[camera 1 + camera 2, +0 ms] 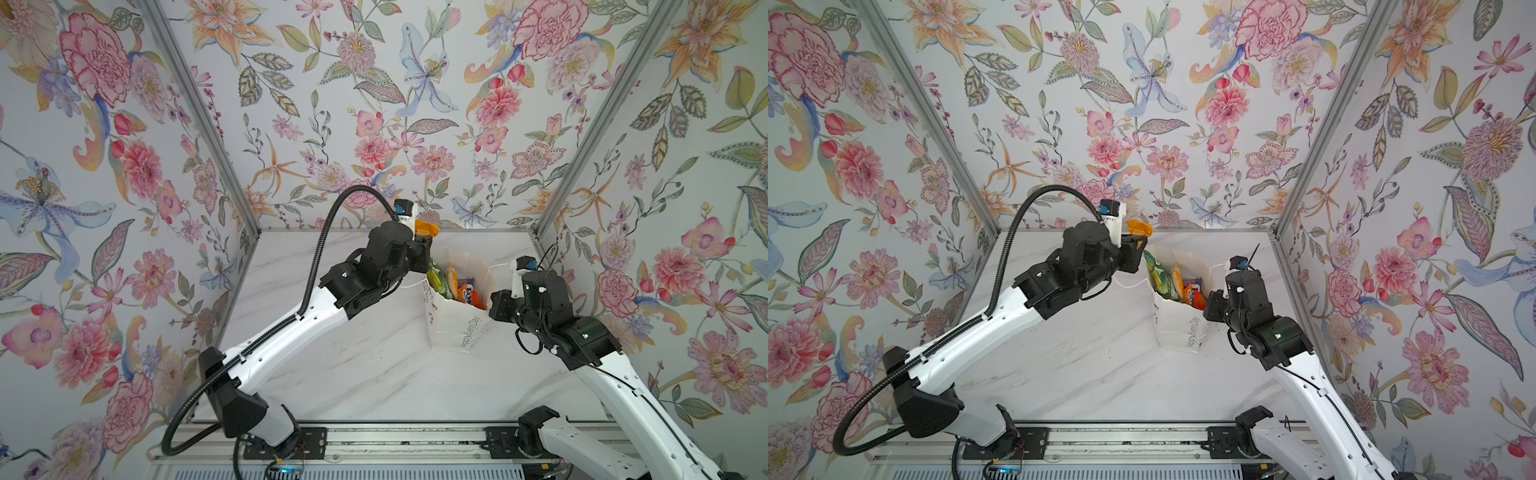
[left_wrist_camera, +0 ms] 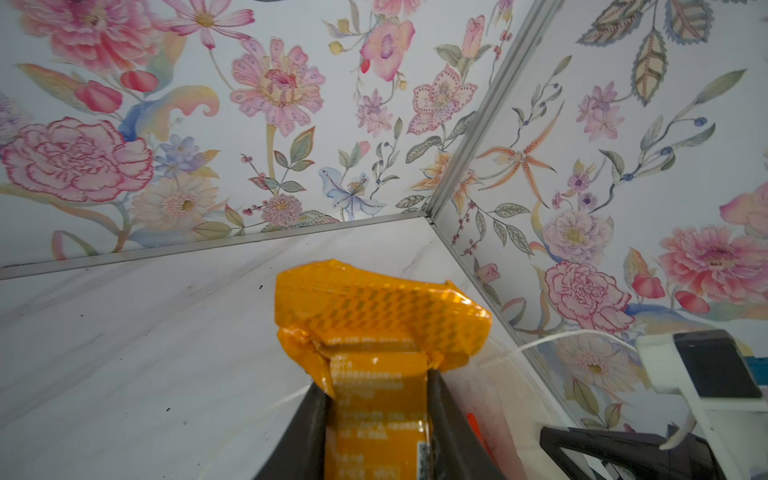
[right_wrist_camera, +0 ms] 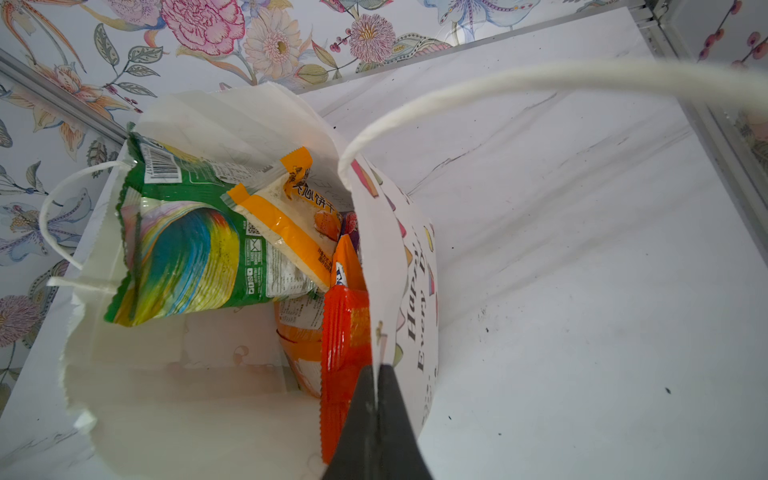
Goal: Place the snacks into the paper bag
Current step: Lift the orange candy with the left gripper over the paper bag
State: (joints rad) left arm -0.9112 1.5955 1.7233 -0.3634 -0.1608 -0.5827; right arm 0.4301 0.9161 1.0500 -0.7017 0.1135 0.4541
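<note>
Paper bag [image 3: 166, 374] rim sits pinched in right claw [image 3: 376, 374].

Grey lettering [image 1: 470, 332] on the outer face of the paper bag [image 1: 1169, 328] reads "Happy Every Day", partly cut off in both top views. Inside the bag, an orange-and-white packet [image 3: 291, 224] bears the characters 夹心饼干, and the green packet [image 3: 183, 249] beside it shows a barcode [image 3: 160, 168] and a QR code [image 3: 252, 227]. The small print on the orange packet [image 2: 378, 332] near the bag is too blurred to read.
</note>
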